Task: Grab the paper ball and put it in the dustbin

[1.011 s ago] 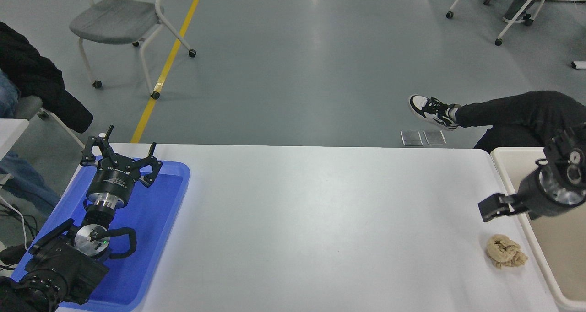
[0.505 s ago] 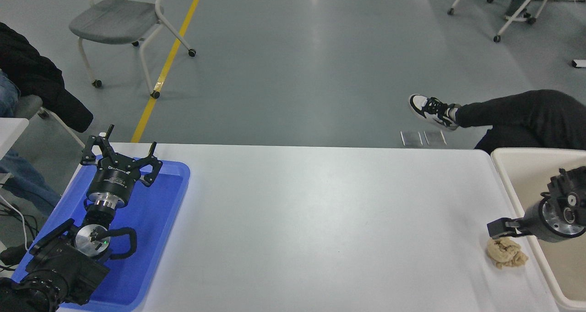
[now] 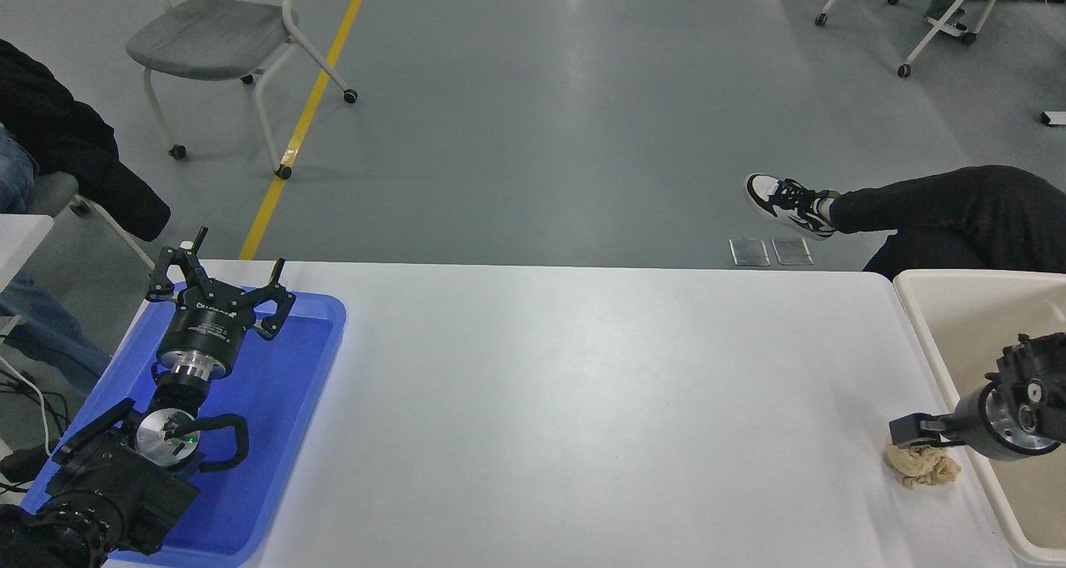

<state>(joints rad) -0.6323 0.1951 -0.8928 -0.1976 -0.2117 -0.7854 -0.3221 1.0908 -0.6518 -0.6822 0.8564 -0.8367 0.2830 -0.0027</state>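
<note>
A shallow blue tray [image 3: 283,435] lay at the white table's [image 3: 583,401] near-left corner. Beyond the far edge stood a grey chair [image 3: 218,39] beside a yellow floor line [image 3: 308,110]. A seated person's leg [image 3: 933,206] extended near the far-right corner.

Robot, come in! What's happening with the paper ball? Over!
Right gripper low over the paper ball, grasp unclear. Ball on the table beside the dustbin. Left gripper parked open over the blue tray. Nothing in the way.

The right gripper [image 3: 914,429] has come down from above the dustbin [image 3: 924,335] rim and now sits right over the paper ball's [image 3: 923,466] top edge.
</note>
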